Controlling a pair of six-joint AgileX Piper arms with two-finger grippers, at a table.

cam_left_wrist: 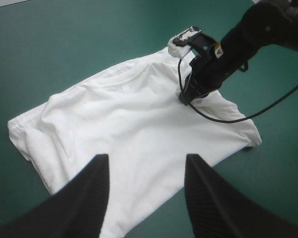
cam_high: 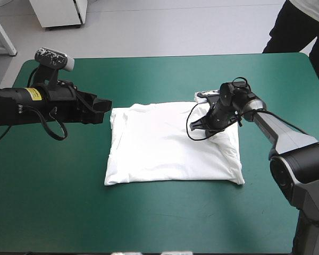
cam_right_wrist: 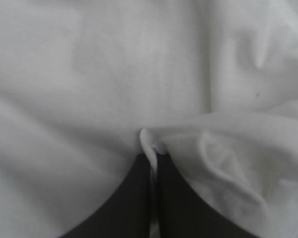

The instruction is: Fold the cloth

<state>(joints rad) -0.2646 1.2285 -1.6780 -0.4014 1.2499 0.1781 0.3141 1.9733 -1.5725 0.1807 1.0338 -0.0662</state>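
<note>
The teal-green table (cam_high: 149, 223) runs across the near edge. Beyond it, about mid-table and a little toward the right edge, the white T-shirt (cam_high: 165, 146) lies flat in a rough rectangle. The left gripper (cam_high: 105, 106) hangs just off the shirt's left edge, by its far-left corner, with its black fingers spread apart and nothing between them. Farther over, near the shirt's far-right corner, the right gripper (cam_high: 202, 126) sits down on the cloth, its fingers pinched together on a raised fold of it.

left hand (cam_high: 104, 108): fingers apart, above tabletop (cam_high: 149, 223) toward left edge | right hand (cam_high: 202, 125): pinching T-shirt (cam_high: 165, 151), arm from right edge
</note>
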